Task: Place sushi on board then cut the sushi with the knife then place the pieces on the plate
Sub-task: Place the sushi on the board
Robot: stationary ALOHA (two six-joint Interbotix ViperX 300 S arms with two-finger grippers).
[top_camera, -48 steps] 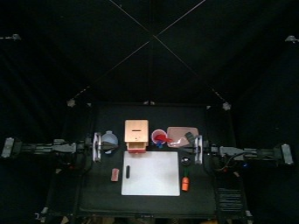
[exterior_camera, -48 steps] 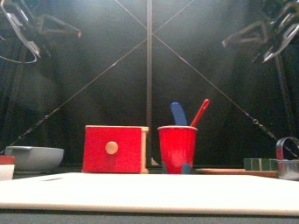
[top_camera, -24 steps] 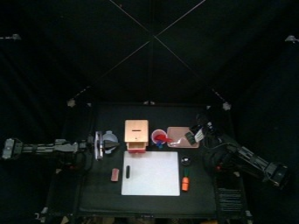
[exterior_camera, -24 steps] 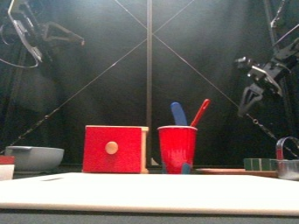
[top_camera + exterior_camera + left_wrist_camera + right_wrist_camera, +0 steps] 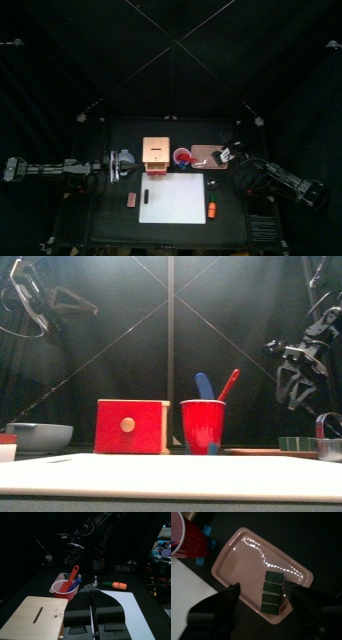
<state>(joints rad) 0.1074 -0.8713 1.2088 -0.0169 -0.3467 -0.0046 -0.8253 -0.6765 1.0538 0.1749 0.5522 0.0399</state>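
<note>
Four green sushi blocks (image 5: 272, 592) lie on the pink tray (image 5: 238, 557); right pincer (image 5: 266, 588) apart above; left pincer (image 5: 94, 595) together.

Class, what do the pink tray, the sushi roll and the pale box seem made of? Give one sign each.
Pink tray: probably glossy plastic; bright glints on it.
Sushi roll: likely matt painted wood or plastic; dark green blocks, no shine.
Pale box: seemingly bare wood; matt, tan.

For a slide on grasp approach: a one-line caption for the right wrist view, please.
Right gripper, jaws open, over the sushi roll on the pink tray, red cup beside it.
</note>
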